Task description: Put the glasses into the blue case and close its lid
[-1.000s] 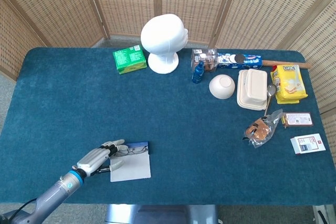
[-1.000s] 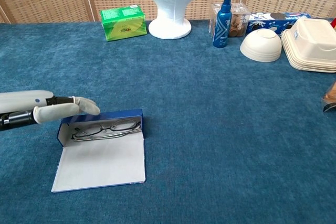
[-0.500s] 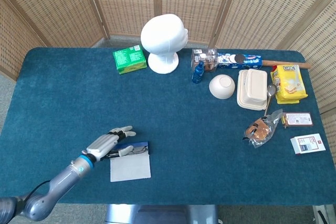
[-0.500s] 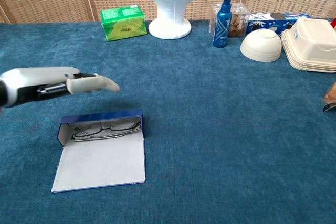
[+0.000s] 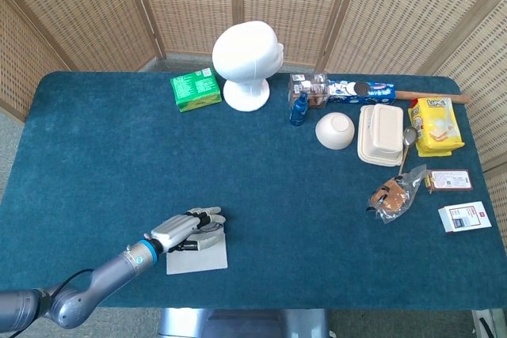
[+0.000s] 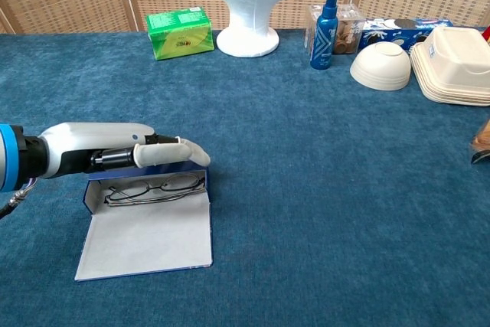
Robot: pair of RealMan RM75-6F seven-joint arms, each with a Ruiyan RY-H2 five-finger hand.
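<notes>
Glasses [image 6: 155,188] lie inside the blue case [image 6: 145,220], along its far wall, with the case's pale lid [image 6: 147,237] folded flat open toward the near edge of the bench [image 6: 306,189]; the frame is thin and dark, and its lenses face up; the case sits near the front left of the bench, well apart from everything else.

Left robot hand [image 6: 122,152] reaches in from the left and hangs over the far edge of the case, fingers [image 6: 172,152] stretched out flat and close together, holding nothing; whether the fingertips touch the case wall cannot be told from either view; in the head view the same hand [image 5: 186,228] covers the tray part of the case, so only the lid and part of the glasses show past it; the right robot hand is out of both views.

Far behind the case stands a white foam head [image 5: 247,59], with a green box [image 5: 195,89] just to its left; to the right of the foam head are a blue bottle [image 6: 327,19], an upturned white bowl [image 6: 381,65] and a stack of cream takeaway boxes [image 6: 457,67]; beyond those, toward the right edge, lie a yellow snack bag [image 5: 435,125] and a clear bag with something brown in it [image 5: 393,195].
</notes>
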